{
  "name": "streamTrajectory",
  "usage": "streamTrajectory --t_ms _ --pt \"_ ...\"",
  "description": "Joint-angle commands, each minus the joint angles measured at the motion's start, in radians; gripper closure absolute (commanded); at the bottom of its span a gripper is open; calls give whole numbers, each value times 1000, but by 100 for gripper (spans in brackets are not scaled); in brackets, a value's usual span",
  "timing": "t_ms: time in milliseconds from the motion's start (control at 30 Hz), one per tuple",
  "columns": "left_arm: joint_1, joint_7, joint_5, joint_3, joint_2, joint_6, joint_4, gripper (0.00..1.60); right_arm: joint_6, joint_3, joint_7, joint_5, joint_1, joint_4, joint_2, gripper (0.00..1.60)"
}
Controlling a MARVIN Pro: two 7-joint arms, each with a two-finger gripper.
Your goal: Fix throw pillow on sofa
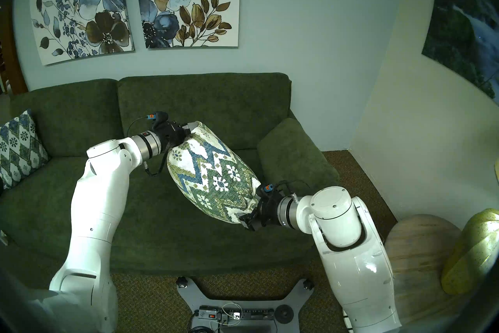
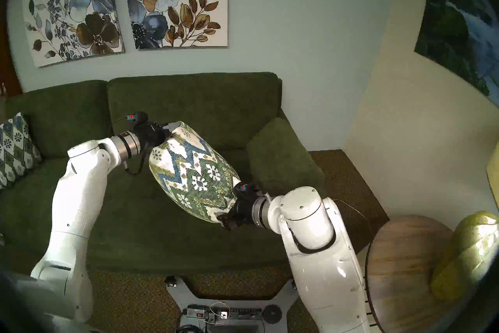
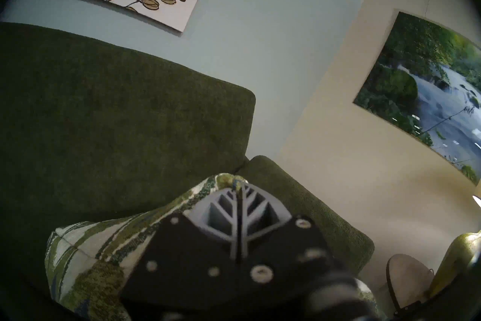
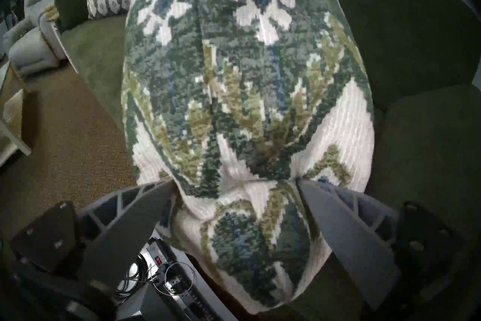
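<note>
While the left arm alone bears the load, the throw pillow [image 1: 213, 171] hangs stretched on a diagonal above the seat of the sofa [image 1: 202, 100], one corner up toward the back cushions and the opposite corner down toward the front edge, so the step in hand looks like the carry, with placement not yet done. At the upper corner the left gripper [image 1: 189, 127] has its ribbed fingers pressed together on a thin fold of the fabric, as the left wrist view shows [image 3: 238, 211]. At the lower corner the right gripper [image 1: 247, 219] is open around a thicker bunch of the pillow, its two fingers set either side of the gathered cloth in the right wrist view [image 4: 234, 190]. No part of the pillow seems to rest on the seat, though its underside is hidden. A second patterned pillow [image 1: 19, 146] leans at the sofa's far left end, and the right armrest [image 1: 294, 154] stands just beside the right gripper. Next, I judge, the pillow must be turned upright and lowered against a back cushion, probably near the right armrest, and let go only once the seat bears it; loosing it early would let it swing or flop.
</note>
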Motion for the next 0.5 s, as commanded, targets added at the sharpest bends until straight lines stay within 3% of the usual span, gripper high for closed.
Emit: streamTrajectory --t_ms 0,67,100,133,200,467 --pt "-9 -13 -16 -13 1 6 -33 160 3 -14 -28 -13 38 65 -30 0" --pt "-10 -14 -17 -17 2 10 -35 160 7 -15 -32 -14 42 76 -34 0" --pt "-10 -14 -17 -18 3 12 -36 160 8 -14 -34 -14 44 81 -37 21" --pt "-10 -15 -17 -20 3 14 -37 160 8 -13 -36 -13 44 85 -39 55" --pt "-10 -15 -17 -22 3 16 -38 160 6 -9 -42 -12 43 90 -43 160" --pt "-8 -12 -14 -29 3 28 -47 160 4 18 -50 -3 20 65 -45 160"
